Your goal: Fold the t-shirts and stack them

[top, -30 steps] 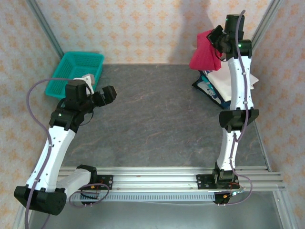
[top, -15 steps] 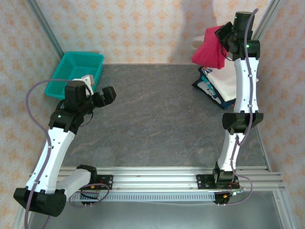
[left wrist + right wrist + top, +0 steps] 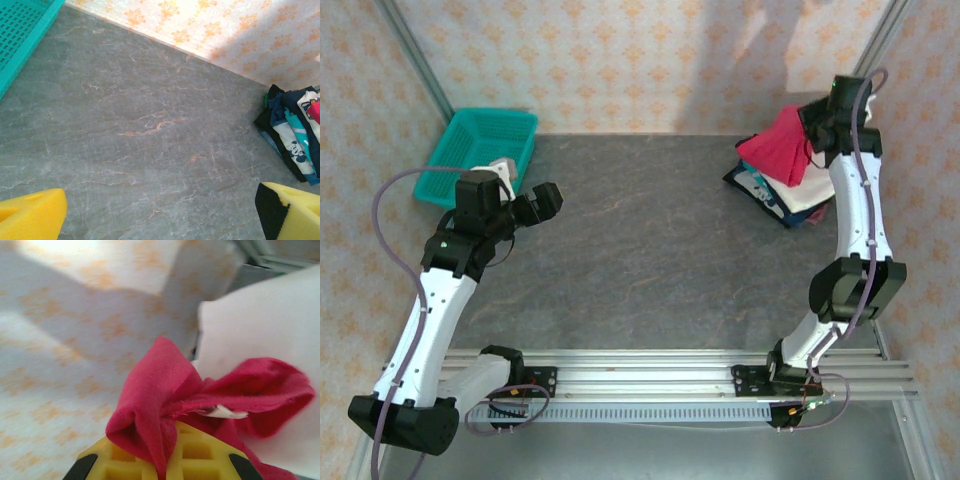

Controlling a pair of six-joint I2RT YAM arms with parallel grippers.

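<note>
Slippage is our worry: our right claw (image 3: 817, 125) pinches only a bunched fold of the red t-shirt (image 3: 775, 150), which dangles below it over the stack (image 3: 790, 205), while our left claw (image 3: 532, 208) gapes wide and empty.

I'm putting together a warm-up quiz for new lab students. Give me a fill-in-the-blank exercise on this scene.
1. The right hand is shut on a shirt whose colour is ___.
2. The left hand hovers above the table with its jaws ___.
3. The basket stands at the table's far ___ corner.

Missing words: red; open; left.
</note>
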